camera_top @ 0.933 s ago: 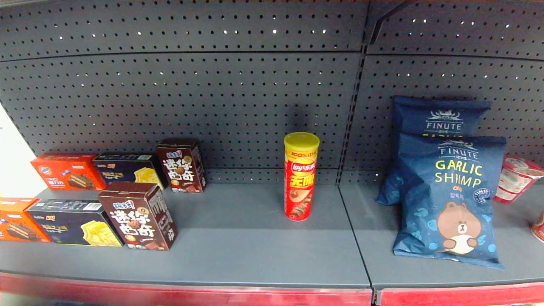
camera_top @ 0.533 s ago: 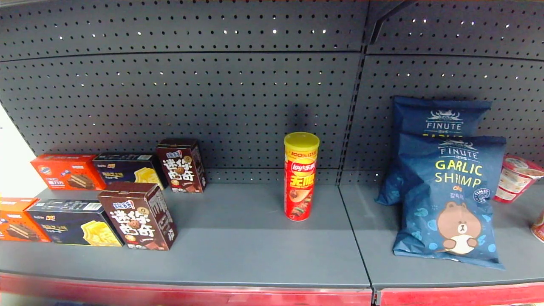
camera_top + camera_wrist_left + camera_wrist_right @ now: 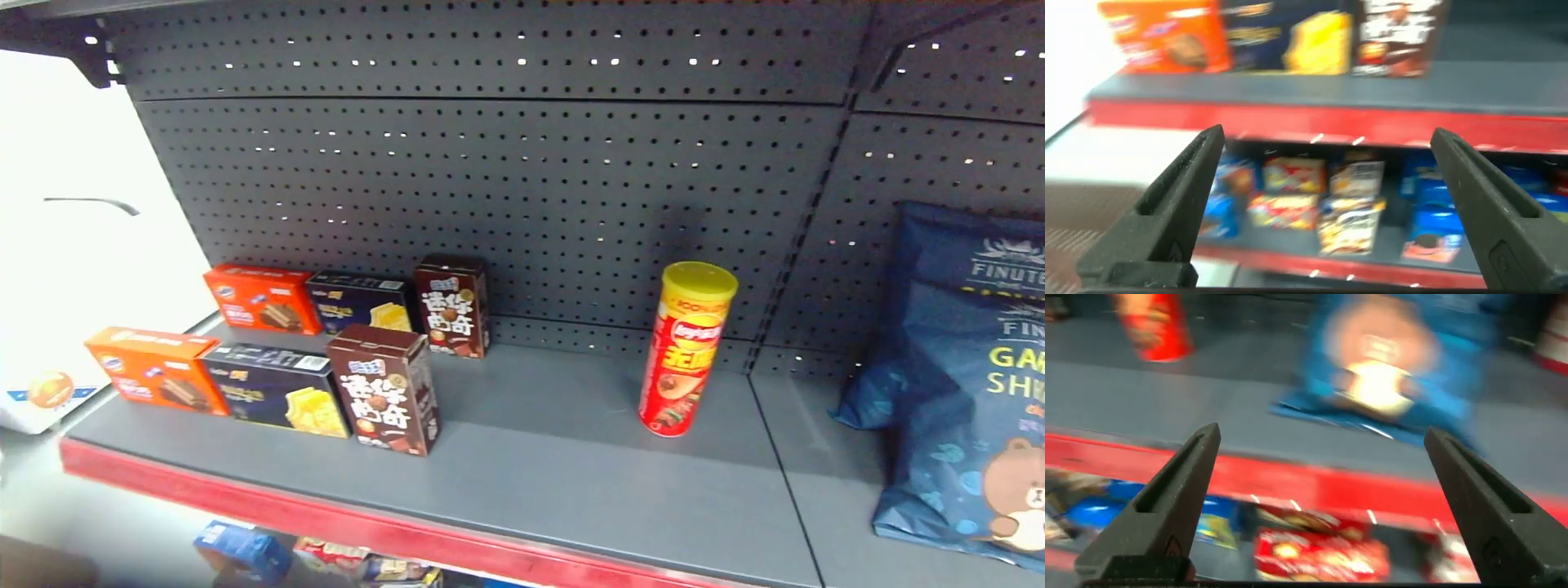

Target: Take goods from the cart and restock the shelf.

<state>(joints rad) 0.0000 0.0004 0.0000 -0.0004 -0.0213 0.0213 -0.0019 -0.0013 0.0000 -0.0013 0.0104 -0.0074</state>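
A grey shelf (image 3: 522,482) with a red front lip carries the goods. At its left are orange (image 3: 155,371), dark blue (image 3: 273,392) and brown (image 3: 388,400) boxes in two rows. A red chip can with a yellow lid (image 3: 686,351) stands upright near the middle. Blue snack bags (image 3: 963,384) lean at the right. My left gripper (image 3: 1327,204) is open with nothing between its fingers, in front of the shelf's red lip (image 3: 1331,122). My right gripper (image 3: 1323,506) is open and holds nothing, facing the blue bag (image 3: 1380,367) and the can (image 3: 1155,331).
A perforated back panel (image 3: 490,188) rises behind the goods. Bare shelf lies between the brown boxes and the can. A lower shelf with packaged snacks (image 3: 1331,212) sits beneath the red lip. A white surface (image 3: 65,245) stands left of the shelf.
The whole head view has swung to the left, so the shelf contents appear farther right and the white area beside the shelf came into view. The goods themselves have not moved.
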